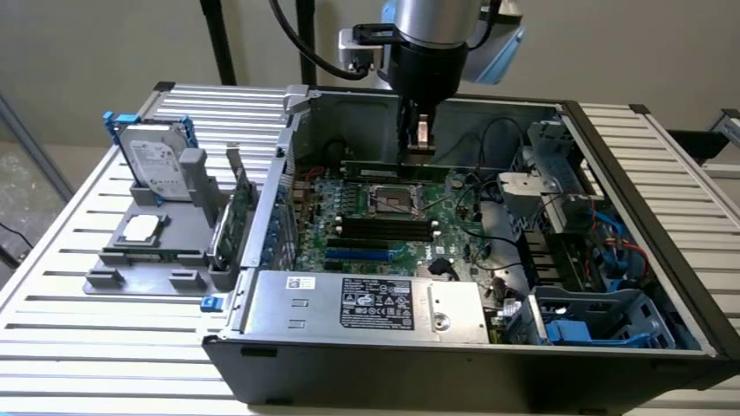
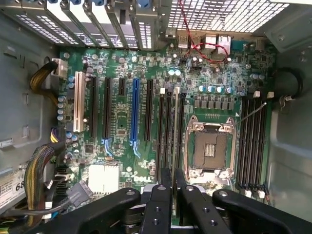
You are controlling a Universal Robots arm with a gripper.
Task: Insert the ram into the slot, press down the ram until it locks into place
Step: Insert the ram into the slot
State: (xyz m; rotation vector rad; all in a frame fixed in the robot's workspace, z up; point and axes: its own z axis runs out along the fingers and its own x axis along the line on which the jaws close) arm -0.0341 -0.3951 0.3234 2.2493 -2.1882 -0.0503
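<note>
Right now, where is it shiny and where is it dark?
Exterior view: the silver power supply cover catches light, the motherboard under the gripper holding the ram looks dimmer; wrist view: light glares through the vent grille.

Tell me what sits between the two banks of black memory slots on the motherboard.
The CPU socket in its metal frame, plain in the wrist view; the gripper holds the ram over one bank.

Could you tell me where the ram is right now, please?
In the exterior view, the ram is held by the gripper inside the open case, just beyond the CPU socket.
</note>
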